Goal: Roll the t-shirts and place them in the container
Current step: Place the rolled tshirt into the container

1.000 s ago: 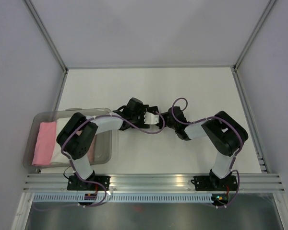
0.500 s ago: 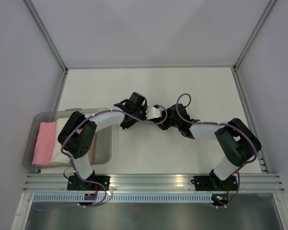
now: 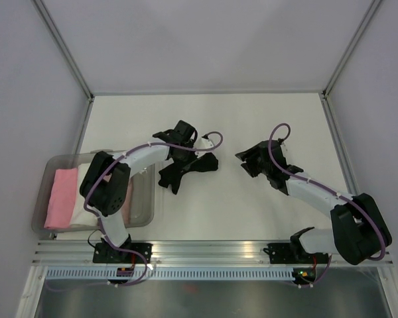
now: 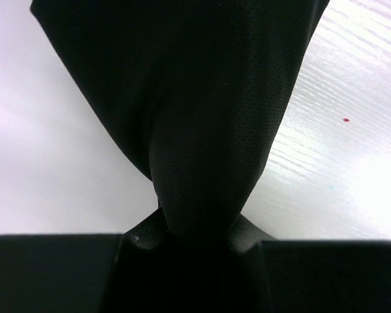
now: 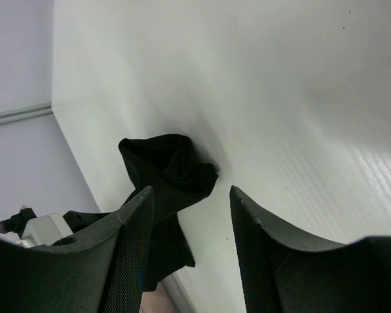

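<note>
Overhead view of a white worktop (image 3: 252,119) with two robot arms reaching in from its near edge. The left gripper (image 3: 184,147) is clamped tight on a black t-shirt (image 3: 198,165), which sits in a crumpled bunch a little left of the middle of the worktop. Its wrist camera shows a neck of black cloth (image 4: 195,130) pinched between the closed fingers of the left gripper (image 4: 195,228). A second ago both grippers were pressed close together over the middle of the worktop. Since then the right arm has swung out toward the right edge. The right gripper (image 3: 247,162) now stands well apart from the shirt, fingers about half open and empty. Its own camera looks back between the parted fingers of the right gripper (image 5: 190,195) at the dark heap (image 5: 169,173). At the near left corner a clear plastic tub (image 3: 149,199) holds a folded pink t-shirt (image 3: 61,197) and some pale cloth. The black shirt looks to have passed wholly to the left arm. It is bunched rather than spread flat, so rolling has likely not begun, and it probably needs laying out first.
</note>
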`<state>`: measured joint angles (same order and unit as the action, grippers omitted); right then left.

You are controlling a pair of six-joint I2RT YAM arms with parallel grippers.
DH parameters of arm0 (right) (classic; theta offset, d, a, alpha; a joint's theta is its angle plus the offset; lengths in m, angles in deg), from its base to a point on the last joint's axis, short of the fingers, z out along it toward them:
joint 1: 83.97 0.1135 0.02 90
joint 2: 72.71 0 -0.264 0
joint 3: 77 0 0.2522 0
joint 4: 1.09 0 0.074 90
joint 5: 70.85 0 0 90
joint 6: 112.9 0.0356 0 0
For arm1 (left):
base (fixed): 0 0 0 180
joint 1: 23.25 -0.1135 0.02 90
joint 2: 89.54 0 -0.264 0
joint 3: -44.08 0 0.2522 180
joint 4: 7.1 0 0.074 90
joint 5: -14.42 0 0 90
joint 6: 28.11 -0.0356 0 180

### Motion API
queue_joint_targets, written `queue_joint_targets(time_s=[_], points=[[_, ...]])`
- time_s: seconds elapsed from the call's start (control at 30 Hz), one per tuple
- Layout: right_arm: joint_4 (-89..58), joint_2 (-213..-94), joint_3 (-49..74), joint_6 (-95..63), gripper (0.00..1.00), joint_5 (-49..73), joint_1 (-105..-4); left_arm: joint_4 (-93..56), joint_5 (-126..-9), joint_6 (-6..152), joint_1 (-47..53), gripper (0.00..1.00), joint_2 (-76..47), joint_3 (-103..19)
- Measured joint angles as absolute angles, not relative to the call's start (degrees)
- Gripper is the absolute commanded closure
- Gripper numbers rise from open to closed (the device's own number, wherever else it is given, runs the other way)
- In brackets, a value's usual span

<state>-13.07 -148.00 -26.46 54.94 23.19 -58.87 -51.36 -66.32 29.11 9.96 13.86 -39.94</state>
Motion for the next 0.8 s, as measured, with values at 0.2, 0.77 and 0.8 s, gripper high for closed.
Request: queue_joint_targets(time_s=[0.2,0.77,0.8], points=[[-15.94,-147.98,-26.07,49.35,0.44,24.17,-58.87,-57.29,-65.27,33.2,8.84,0.96,13.92,-45.16],[-15.17,-147.98,-24.52,43.82,0.44,24.54,-58.87,-65.44,-75.46,42.05,-3.68,0.93,-11.39,-45.71],[-15.0,-147.98,-24.52,43.71,0.44,24.34,-58.87,-65.4,-76.53,42.36,-4.18,0.93,-13.55,-44.68]])
